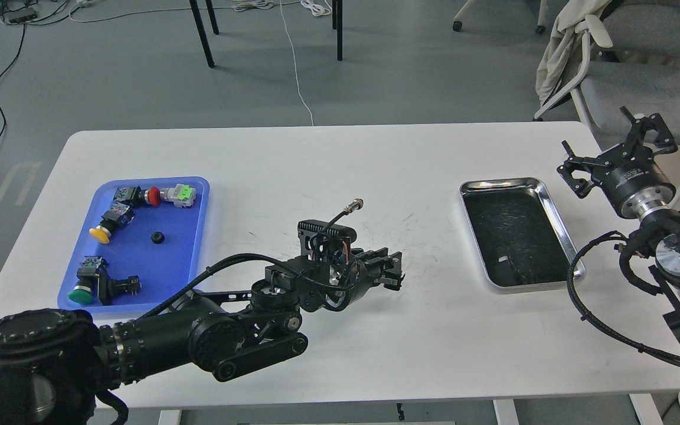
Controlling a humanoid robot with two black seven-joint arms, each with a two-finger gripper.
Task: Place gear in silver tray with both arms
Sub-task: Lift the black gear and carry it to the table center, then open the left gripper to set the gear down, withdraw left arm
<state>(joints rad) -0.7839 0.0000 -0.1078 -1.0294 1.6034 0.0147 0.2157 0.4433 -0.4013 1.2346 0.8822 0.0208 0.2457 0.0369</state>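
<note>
Nearest, the left gripper (392, 273) hovers over the desk's (328, 159) middle, its claw state hard to tell. Farther right, the silver tray (557, 213) lies near the right edge. Beyond it, the right gripper (617, 150) stands spread apart. A small black gear (157, 238) sits in the blue tray (192, 236) near the left edge.
</note>
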